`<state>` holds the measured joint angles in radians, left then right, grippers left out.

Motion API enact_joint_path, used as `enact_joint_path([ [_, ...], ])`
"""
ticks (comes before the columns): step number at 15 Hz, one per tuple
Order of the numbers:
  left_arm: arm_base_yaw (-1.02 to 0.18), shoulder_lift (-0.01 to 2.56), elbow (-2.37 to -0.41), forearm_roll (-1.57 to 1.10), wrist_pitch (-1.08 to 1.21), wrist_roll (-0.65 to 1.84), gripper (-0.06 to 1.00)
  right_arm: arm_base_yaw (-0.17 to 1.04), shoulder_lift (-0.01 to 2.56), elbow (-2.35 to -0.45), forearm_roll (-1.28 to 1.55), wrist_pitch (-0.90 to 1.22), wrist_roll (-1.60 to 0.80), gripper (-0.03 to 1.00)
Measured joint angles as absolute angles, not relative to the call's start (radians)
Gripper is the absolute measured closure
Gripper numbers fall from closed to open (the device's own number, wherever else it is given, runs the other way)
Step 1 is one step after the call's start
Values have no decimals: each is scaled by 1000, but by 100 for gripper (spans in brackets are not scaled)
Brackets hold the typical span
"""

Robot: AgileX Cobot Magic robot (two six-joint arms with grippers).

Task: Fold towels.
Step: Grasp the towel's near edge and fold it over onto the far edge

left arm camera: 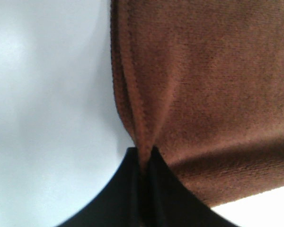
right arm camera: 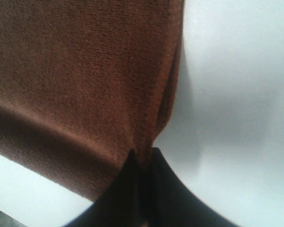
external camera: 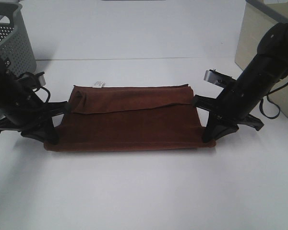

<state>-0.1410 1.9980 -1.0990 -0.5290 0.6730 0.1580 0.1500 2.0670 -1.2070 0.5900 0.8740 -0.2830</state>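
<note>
the towel (external camera: pixel 134 125) lies spread on the desk (external camera: pixel 144 191) between the two end effectors, its long sides running from one to the other. the left end effector (external camera: pixel 54 128) is clamped narrow on the short edge at its side. its wrist view shows the hem puckered into a ridge where the black fingers (left arm camera: pixel 128 189) meet on it. the right end effector (external camera: pixel 207 125) is closed the same way on the opposite short edge, with a small pleat of cloth pinched between its fingers (right arm camera: pixel 158 189).

just beyond the line joining the two grips, a flap of the towel seems to lie folded over the lower layer. it is a little rumpled at the end nearer the left end effector. the tag (external camera: pixel 99 85) sits at the far long edge, closer to the left end effector than to the right. whether the gripped edges are lifted off the desk or resting on it i cannot tell.

the step in hand looks like a lengthwise fold, with both near corners taken and the cloth drawn fairly taut between them. the next move likely calls for both end effectors to rise together and carry the near edge away over the flap toward the tag side. they would need matched height and spacing so the cloth neither sags nor slips, with release only once the edges line up.
</note>
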Motion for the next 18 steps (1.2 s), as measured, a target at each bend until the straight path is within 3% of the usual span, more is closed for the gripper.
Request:
enact_joint_path([
  [4, -141, 1984, -1141, -533, 626, 158, 94, 150, 2062, -1287, 591, 879, -286, 97],
  [9, -139, 2005, -1326, -533, 601, 141, 94, 150, 2114, -1538, 584, 886, -280, 97],
  [13, -103, 2148, -1501, -532, 591, 111, 94, 150, 2261, -1747, 576, 892, -274, 97],
  [18, -104, 2273, -1598, -563, 572, 111, 93, 150, 2363, -1826, 563, 870, -274, 97],
])
